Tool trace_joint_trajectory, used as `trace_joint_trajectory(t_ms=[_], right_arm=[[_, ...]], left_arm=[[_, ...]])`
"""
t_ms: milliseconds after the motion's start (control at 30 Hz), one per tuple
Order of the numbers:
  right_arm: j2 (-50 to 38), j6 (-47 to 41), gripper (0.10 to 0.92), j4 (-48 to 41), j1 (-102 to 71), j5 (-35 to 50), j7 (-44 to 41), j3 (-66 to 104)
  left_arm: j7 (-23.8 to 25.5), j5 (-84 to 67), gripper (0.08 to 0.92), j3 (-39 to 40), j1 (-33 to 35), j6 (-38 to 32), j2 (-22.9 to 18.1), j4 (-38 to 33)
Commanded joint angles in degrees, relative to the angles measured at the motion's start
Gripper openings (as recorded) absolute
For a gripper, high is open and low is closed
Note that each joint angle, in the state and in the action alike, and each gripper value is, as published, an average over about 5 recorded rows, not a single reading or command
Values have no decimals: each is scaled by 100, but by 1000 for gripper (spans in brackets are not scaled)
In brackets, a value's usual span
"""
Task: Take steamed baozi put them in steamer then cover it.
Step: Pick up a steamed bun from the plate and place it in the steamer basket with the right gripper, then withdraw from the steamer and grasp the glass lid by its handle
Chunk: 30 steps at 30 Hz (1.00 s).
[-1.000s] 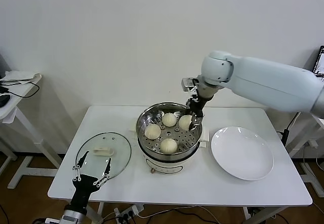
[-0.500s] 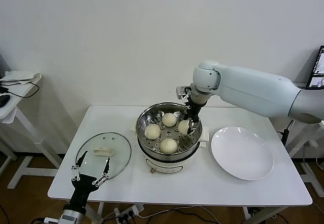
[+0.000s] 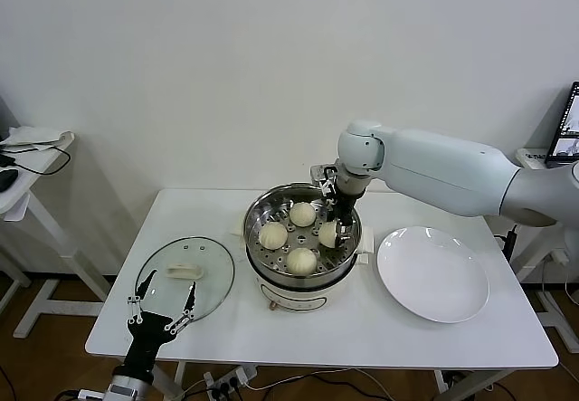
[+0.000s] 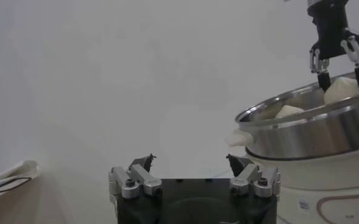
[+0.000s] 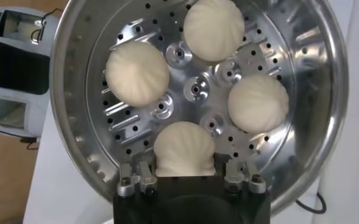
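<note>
The steel steamer (image 3: pixel 258 215) stands mid-table on its white base. Four baozi (image 3: pixel 302 213) (image 3: pixel 272 234) (image 3: pixel 301 260) lie on its perforated tray (image 5: pixel 194 91). My right gripper (image 3: pixel 336 229) reaches down inside the steamer and is opening around the fourth baozi (image 3: pixel 327 233), low at the tray's right side; in the right wrist view this bun (image 5: pixel 184 148) sits between the fingers (image 5: pixel 144 180). The glass cover (image 3: pixel 185 274) with its white handle lies flat on the table, left of the steamer. My left gripper (image 3: pixel 163 310) is open and empty at the front left edge, just before the cover.
A white plate (image 3: pixel 432 274) lies right of the steamer. A side stand with cables (image 3: pixel 23 161) is at far left. The wall is close behind the table. In the left wrist view the steamer (image 4: pixel 307 131) and right gripper (image 4: pixel 341 64) show ahead.
My right gripper has moved down inside the steamer with the baozi, to tray level. The left arm has not moved.
</note>
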Motion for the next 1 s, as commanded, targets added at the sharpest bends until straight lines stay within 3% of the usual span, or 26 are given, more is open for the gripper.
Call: trace_joint_trajectory(t_ms=[33, 200, 700, 833, 1000], right_arm=[[15, 8, 769, -36, -56, -73, 7, 48], [-141, 34, 820, 59, 67, -70, -57, 181], [-1711, 181, 823, 603, -37, 510, -294, 1909], [-2245, 439, 823, 702, -734, 969, 282, 3096], [-2925, 1080, 823, 1088, -1842, 1808, 1687, 4534]], left_arm=[[-1, 2, 823, 15, -2, -3, -13, 6], [0, 10, 823, 7, 23, -23, -12, 8], [63, -306, 823, -73, 79, 152, -28, -259], [247, -852, 823, -221, 67, 739, 35, -578], [304, -994, 823, -277, -107, 1109, 79, -783]])
